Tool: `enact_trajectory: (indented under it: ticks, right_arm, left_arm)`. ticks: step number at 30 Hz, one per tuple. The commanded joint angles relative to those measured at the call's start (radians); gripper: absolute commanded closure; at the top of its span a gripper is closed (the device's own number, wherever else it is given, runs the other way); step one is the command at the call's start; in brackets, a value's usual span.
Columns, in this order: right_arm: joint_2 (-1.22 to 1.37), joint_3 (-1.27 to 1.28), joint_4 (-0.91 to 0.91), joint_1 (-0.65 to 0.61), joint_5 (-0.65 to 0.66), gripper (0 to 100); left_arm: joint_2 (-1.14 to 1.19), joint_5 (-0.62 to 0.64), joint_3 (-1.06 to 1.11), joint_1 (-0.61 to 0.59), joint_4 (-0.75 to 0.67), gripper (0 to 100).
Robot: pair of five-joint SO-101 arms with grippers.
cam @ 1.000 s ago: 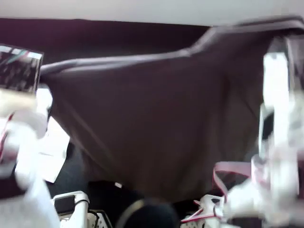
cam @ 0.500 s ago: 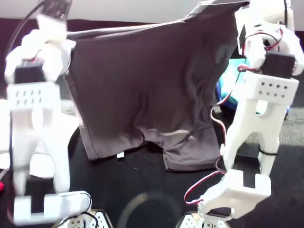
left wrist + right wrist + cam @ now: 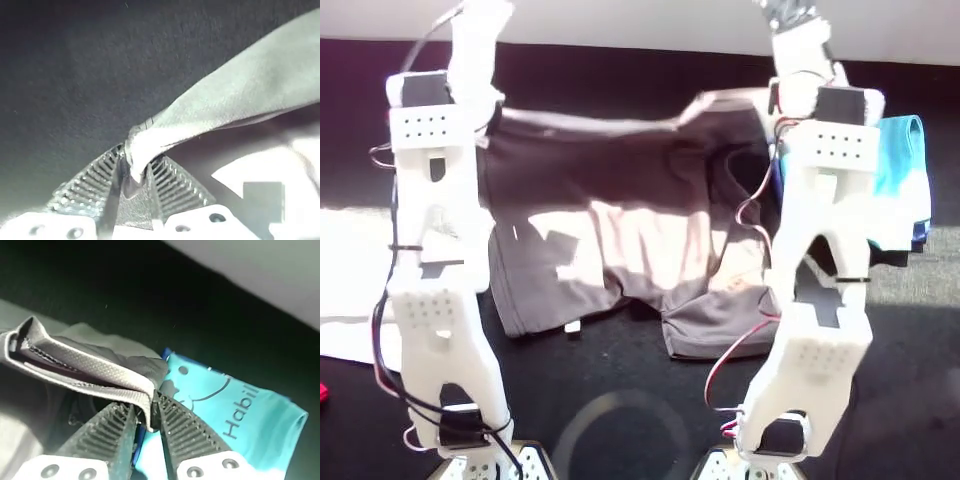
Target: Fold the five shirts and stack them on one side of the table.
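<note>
We clamp our left gripper (image 3: 136, 167) and right gripper (image 3: 148, 409) on 2 corners of the grey shirt (image 3: 620, 230), stretching it between the jaws, flat for folding; beyond the right jaws lies a turquoise shirt (image 3: 225, 405), seemingly folded

The grey shirt (image 3: 620, 230) is matt cloth with a fine knitted grain and stitched hems. The table cover (image 3: 620, 75) looks like dull, slightly fuzzy black felt. The left arm (image 3: 435, 250) and right arm (image 3: 825, 250) are smooth white plastic. The left gripper (image 3: 137, 160) and right gripper (image 3: 145, 405) have dark ribbed plastic faces. The turquoise shirt (image 3: 905, 170) at the right edge is smooth cloth.
</note>
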Motion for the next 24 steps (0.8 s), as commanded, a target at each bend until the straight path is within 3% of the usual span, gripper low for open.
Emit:
enact_trajectory:
  ticks: [1, 10, 15, 17, 24]
  right_arm:
    - [0.047, -0.008, 0.048, -0.002, 0.0, 99.2]
    - [0.065, -0.087, 0.065, -0.021, 0.0, 99.2]
    - [0.065, -0.283, 0.306, -0.03, -0.035, 99.2]
    - [0.068, -0.357, 0.435, -0.03, -0.035, 99.2]
    - [0.007, -0.271, 0.443, 0.027, -0.046, 99.2]
  left_arm:
    - [0.064, -0.003, -0.12, 0.01, 0.097, 99]
    - [0.156, -0.003, -0.288, -0.035, 0.183, 99]
    - [0.156, -0.003, -0.334, -0.033, 0.319, 99]
    - [0.143, -0.003, -0.295, -0.044, 0.321, 99]
    - [-0.131, -0.003, 0.165, -0.021, 0.321, 99]
